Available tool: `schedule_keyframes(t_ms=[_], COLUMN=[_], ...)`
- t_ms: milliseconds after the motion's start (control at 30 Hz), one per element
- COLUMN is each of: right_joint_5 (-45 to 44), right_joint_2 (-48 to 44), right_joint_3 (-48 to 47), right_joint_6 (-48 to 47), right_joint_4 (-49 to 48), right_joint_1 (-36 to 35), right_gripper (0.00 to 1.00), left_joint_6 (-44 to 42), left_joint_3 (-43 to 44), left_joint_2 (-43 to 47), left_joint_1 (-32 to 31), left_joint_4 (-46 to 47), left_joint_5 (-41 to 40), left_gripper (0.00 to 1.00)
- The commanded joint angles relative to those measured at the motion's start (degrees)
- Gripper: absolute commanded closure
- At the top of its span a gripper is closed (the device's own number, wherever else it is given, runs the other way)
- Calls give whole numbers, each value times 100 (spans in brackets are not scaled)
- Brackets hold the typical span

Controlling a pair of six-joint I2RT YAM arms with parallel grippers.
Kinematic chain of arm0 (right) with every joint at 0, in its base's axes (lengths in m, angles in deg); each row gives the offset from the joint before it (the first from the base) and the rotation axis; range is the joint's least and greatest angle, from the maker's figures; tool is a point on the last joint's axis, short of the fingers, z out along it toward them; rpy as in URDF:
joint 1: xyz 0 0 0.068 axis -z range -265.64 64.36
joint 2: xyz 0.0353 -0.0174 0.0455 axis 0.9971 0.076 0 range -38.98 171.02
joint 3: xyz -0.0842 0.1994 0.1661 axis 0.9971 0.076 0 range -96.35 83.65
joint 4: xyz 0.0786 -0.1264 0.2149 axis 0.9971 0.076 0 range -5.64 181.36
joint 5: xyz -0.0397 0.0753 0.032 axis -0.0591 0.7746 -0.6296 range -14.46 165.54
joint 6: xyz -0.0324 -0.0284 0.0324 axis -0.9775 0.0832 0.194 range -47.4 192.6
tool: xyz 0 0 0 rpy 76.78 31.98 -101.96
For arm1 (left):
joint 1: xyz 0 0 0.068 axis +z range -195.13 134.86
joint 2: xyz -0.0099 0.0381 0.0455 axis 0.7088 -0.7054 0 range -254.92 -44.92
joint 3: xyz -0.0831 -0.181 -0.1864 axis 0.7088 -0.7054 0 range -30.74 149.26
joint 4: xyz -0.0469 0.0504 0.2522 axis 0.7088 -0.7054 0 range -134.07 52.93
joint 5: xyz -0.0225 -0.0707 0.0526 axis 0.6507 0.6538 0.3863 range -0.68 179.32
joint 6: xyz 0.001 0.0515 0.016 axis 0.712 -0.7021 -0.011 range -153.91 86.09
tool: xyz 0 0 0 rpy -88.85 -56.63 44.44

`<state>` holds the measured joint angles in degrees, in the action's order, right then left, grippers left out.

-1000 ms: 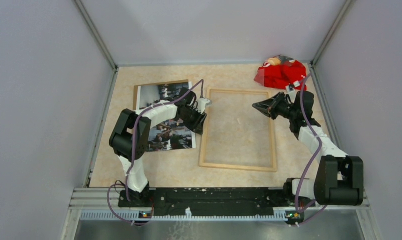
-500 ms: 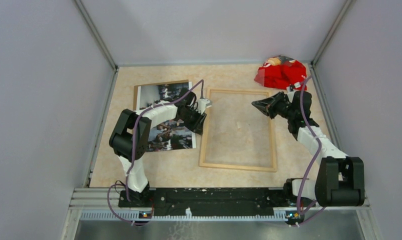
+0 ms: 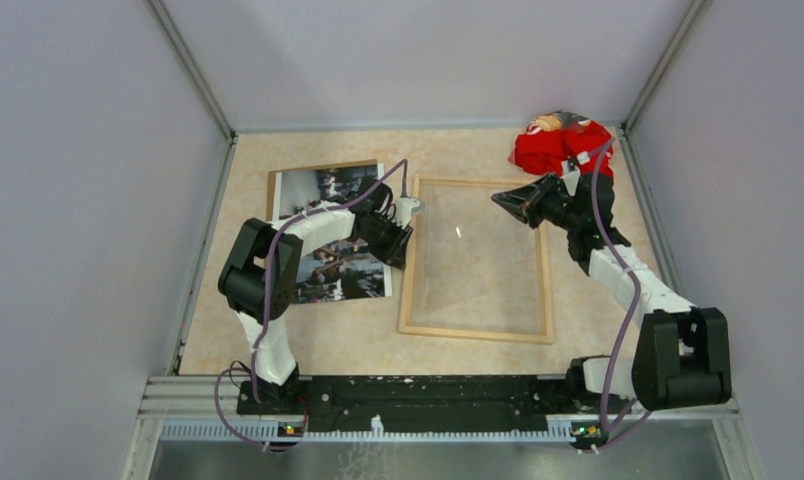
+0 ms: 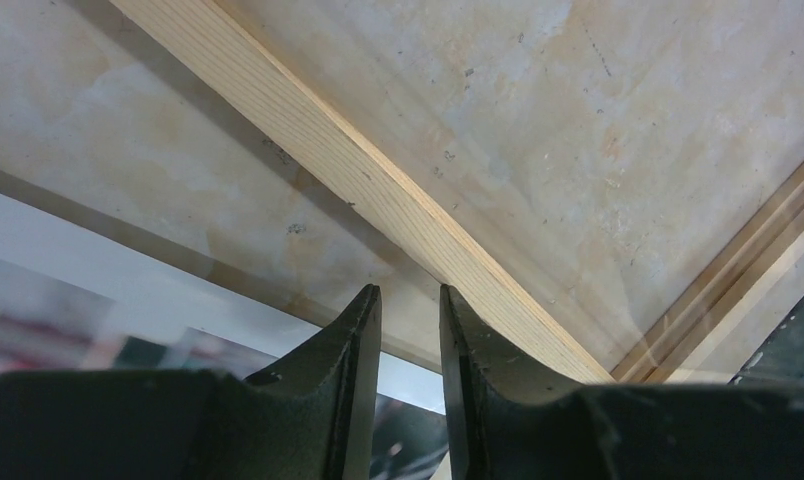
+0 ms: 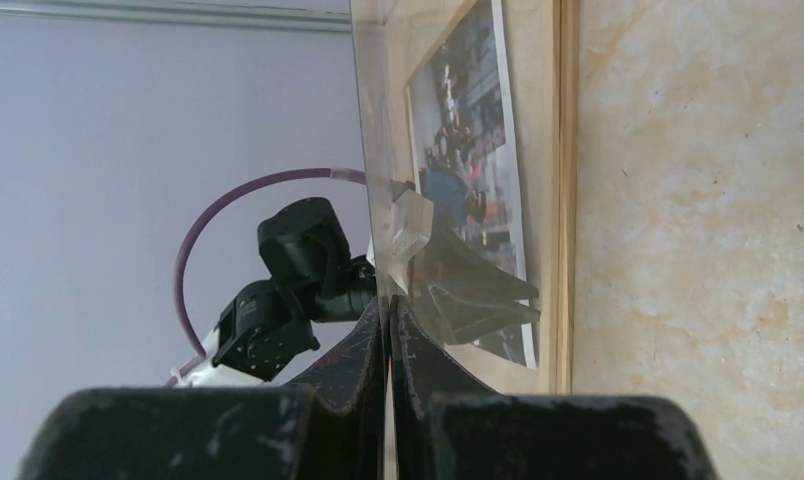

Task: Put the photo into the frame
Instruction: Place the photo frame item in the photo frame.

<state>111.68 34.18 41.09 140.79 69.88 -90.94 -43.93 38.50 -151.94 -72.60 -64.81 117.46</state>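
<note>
Frame (image 3: 475,332) flat mid-table, its clear pane (image 3: 473,265) now tipped up vs 1 s ago, right edge pinched in raised right gripper (image 3: 498,198); photo (image 3: 323,282) left of frame, left gripper (image 4: 410,295) slightly spread over left rail.

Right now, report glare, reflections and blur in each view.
Top view: a pale sheen and a small glint on the pane. Left wrist: the photo at lower left is blurred. Right wrist: the pane, edge-on, carries ghostly dark shapes; the near fingers are soft.

Photo (image 3: 328,275) L of frame (image 3: 475,331) (cloth (image 3: 553,148) behind)
</note>
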Motion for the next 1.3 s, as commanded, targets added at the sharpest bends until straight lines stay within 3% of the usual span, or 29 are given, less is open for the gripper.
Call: schedule_keyframes(t_ms=[0,500,1267], right_joint_5=[57,-802,-1405], right_joint_2=[28,34,179], right_joint_3=[-239,-194,-823], right_joint_6=[122,551,693], right_joint_4=[-374,-345,-67], right_joint_1=[-92,-405,-910], right_gripper=[100,100,100], left_joint_6=[-105,-96,-50], left_joint_3=[-112,-130,-228], left_joint_2=[-29,-3,50], left_joint_1=[-22,-22,-22], left_joint_4=[133,100,149], left_joint_5=[-148,-128,-38], left_gripper=[66,71,78])
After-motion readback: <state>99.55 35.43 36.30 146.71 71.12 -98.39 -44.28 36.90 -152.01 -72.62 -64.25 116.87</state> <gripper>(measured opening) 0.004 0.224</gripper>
